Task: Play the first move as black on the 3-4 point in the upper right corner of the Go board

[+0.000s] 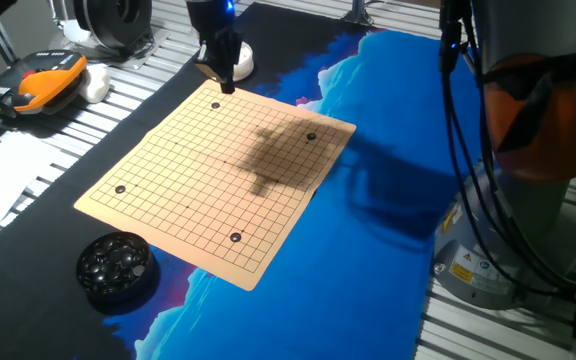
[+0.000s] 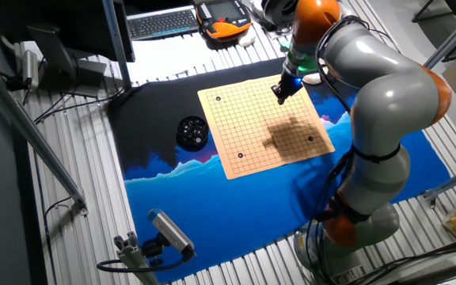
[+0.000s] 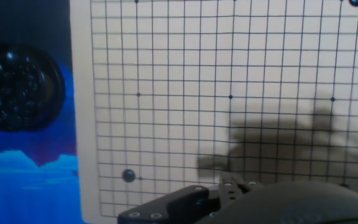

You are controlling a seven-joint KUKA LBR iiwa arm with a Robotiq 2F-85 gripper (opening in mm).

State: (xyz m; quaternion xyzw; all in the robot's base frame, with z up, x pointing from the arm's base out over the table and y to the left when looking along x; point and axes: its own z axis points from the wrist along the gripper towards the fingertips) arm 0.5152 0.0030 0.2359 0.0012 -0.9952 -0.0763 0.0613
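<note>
The tan Go board (image 1: 208,190) lies on the blue-and-black mat; it also shows in the other fixed view (image 2: 264,127) and fills the hand view (image 3: 229,74). Four black stones sit near its corners (image 1: 120,189), (image 1: 235,237), (image 1: 311,136). My gripper (image 1: 226,87) points down at the board's far corner, tips well above the grid; it also shows in the other fixed view (image 2: 282,95). The fingers look drawn together, and I cannot see whether a stone is between them. A black bowl of black stones (image 1: 118,268) stands off the near left corner.
A white bowl (image 1: 241,62) stands just behind the gripper, off the board's far edge. An orange-and-black pendant (image 1: 33,82) and a keyboard (image 2: 163,21) lie on the slatted table beyond the mat. The arm's base (image 1: 528,150) stands at the right.
</note>
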